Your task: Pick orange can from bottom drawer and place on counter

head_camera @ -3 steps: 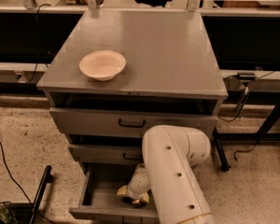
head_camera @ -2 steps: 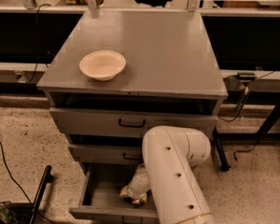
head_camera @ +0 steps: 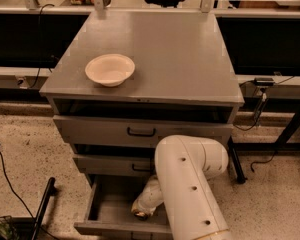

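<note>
The bottom drawer (head_camera: pixel 107 211) is pulled open, with a plain grey inside. My white arm reaches down into it from the right. The gripper (head_camera: pixel 140 213) is low in the drawer near its front wall. A small brown-gold patch at the gripper's tip looks like the orange can (head_camera: pixel 138 214), but the wrist hides most of it. I cannot tell whether the gripper holds it. The counter (head_camera: pixel 175 59) is the grey metal top of the cabinet.
A cream bowl (head_camera: pixel 110 69) stands on the counter's front left. Two upper drawers with black handles (head_camera: pixel 141 132) sit above the open one. A black pole (head_camera: pixel 42 209) lies on the speckled floor at the left, and cables run at the right.
</note>
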